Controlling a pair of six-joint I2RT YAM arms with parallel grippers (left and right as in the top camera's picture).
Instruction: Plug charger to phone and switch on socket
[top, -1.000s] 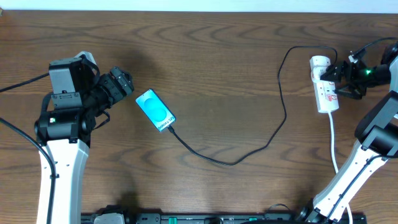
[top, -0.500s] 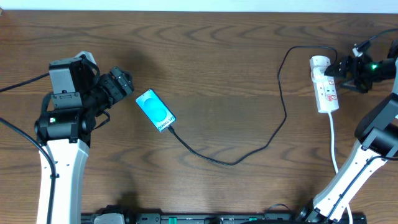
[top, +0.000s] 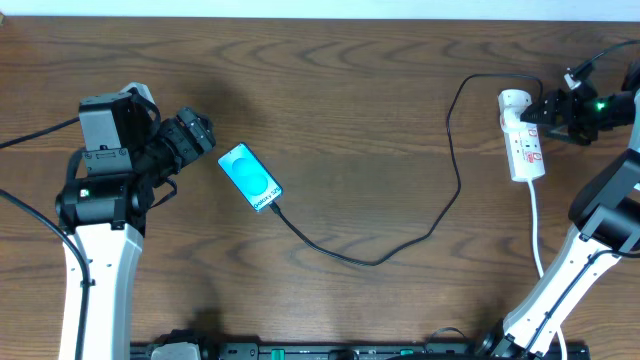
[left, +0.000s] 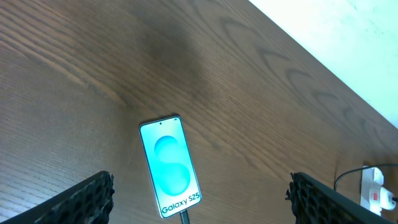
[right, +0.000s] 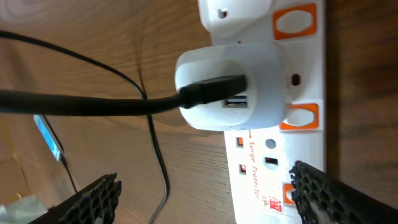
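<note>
The phone (top: 250, 178) lies flat left of centre with its turquoise screen lit, also in the left wrist view (left: 169, 165). The charger's thin black cable (top: 370, 261) runs from the phone's lower edge (left: 183, 218) across the table. It ends at a white adapter (right: 233, 87) plugged into the socket (top: 526, 145). My left gripper (top: 200, 140) is open just left of the phone, and in its own view the gripper (left: 199, 211) holds nothing. My right gripper (top: 548, 112) hovers open beside the socket's far end. Its wrist view shows the gripper (right: 208, 199) over the strip (right: 280, 143) with orange switches.
The socket's thick white cord (top: 536, 225) trails toward the front edge on the right. The table's far edge meets a pale wall (left: 348, 37). Both arms' bases (top: 95, 250) stand at the front corners.
My right gripper has shifted a little toward the socket's far end, near the adapter. The left arm, phone and cable have stayed put.
</note>
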